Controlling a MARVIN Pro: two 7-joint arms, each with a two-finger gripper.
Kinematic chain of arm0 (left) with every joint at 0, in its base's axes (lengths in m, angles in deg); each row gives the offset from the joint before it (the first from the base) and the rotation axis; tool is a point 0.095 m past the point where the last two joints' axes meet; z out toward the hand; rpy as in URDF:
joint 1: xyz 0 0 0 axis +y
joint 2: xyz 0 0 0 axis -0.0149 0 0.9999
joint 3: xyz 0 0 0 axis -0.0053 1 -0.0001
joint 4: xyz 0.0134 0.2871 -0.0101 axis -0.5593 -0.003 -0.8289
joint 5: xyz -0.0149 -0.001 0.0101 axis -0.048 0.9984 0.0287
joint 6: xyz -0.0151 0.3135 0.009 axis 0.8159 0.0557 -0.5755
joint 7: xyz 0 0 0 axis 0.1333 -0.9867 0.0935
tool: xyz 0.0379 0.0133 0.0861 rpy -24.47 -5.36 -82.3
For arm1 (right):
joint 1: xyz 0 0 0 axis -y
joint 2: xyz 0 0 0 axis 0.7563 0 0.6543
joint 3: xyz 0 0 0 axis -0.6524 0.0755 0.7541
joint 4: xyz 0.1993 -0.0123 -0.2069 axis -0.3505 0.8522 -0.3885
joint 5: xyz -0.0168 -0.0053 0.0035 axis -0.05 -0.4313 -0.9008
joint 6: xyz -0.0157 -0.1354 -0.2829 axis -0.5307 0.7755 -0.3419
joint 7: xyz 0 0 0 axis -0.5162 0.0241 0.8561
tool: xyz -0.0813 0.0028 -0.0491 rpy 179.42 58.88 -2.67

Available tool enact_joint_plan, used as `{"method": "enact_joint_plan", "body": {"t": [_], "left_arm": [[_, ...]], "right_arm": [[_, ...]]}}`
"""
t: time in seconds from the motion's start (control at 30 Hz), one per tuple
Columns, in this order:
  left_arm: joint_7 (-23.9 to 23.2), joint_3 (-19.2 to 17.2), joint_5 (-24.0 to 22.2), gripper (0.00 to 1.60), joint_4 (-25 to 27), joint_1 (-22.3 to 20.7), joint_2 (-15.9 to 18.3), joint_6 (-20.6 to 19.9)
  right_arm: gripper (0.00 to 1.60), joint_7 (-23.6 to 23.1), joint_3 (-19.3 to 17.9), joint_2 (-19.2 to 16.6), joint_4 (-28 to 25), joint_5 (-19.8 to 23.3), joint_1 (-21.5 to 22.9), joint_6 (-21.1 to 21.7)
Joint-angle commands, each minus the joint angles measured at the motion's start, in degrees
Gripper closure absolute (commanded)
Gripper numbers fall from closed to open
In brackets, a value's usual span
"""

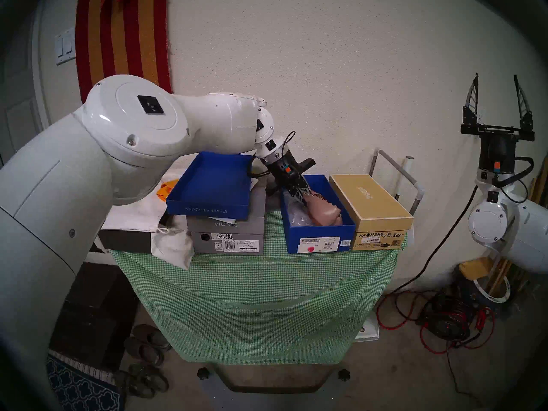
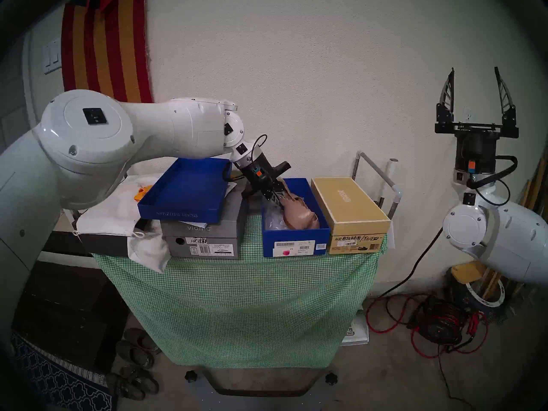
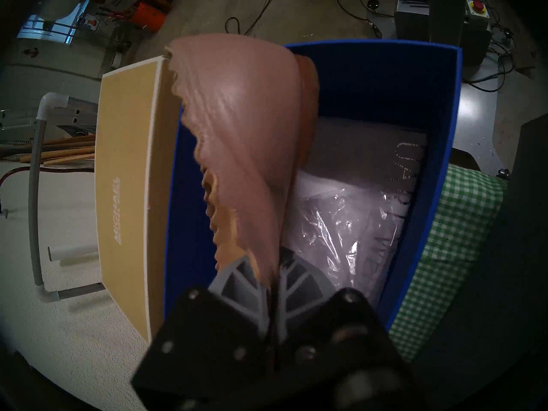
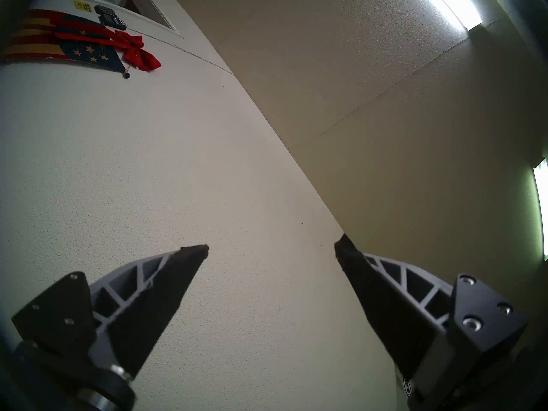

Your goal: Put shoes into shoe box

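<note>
Pink shoes in clamped left pincer

left white arm: reaches across, angled down | left black pincer: clamped tight | right black pincer: raised, pointing up, fingers spread wide

light: dim indoor, ceiling strip glaring | edges: dark fisheye rim | left wrist: blurred
</note>
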Motion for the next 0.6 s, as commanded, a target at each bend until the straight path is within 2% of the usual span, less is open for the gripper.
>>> {"method": "enact_joint_plan", "body": {"t": [0.0, 0.03, 0.07, 0.1, 0.13, 0.2, 0.23, 0.57], "left_arm": [[-6.06, 0.77, -1.86, 1.60, -0.72, 0.21, -0.95, -0.05], [-5.84, 0.81, -2.15, 1.60, -0.72, 0.22, -0.89, -0.05], [-5.98, 0.89, -2.53, 1.47, -0.70, 0.14, -0.86, -0.05], [-6.11, 1.06, -2.85, 1.12, -0.47, -0.25, -0.76, -0.05], [-5.91, 1.16, -3.21, 0.89, -0.08, -0.79, -0.54, -0.05], [-6.08, 1.30, -3.86, 0.21, 0.30, -1.52, -0.20, -0.05], [-6.01, 1.46, -4.09, 0.00, 0.52, -1.97, 0.03, -0.05], [-6.32, 2.51, -6.56, 0.00, 3.84, -6.39, 2.86, -0.05]], "right_arm": [[0.00, -0.05, -0.58, 0.17, 0.14, -0.11, -0.24, -0.06], [0.00, -0.05, -0.65, 0.17, 0.15, -0.12, -0.31, -0.07], [0.00, -0.05, -0.74, 0.18, 0.16, -0.13, -0.39, -0.07], [0.00, -0.05, -0.82, 0.19, 0.16, -0.14, -0.46, -0.07], [0.00, -0.05, -0.88, 0.19, 0.17, -0.14, -0.52, -0.08], [0.00, -0.05, -1.01, 0.20, 0.18, -0.16, -0.64, -0.08], [0.00, -0.05, -1.09, 0.21, 0.18, -0.17, -0.72, -0.08], [0.00, -0.05, -1.78, 0.25, 0.23, -0.25, -1.36, -0.10]]}}
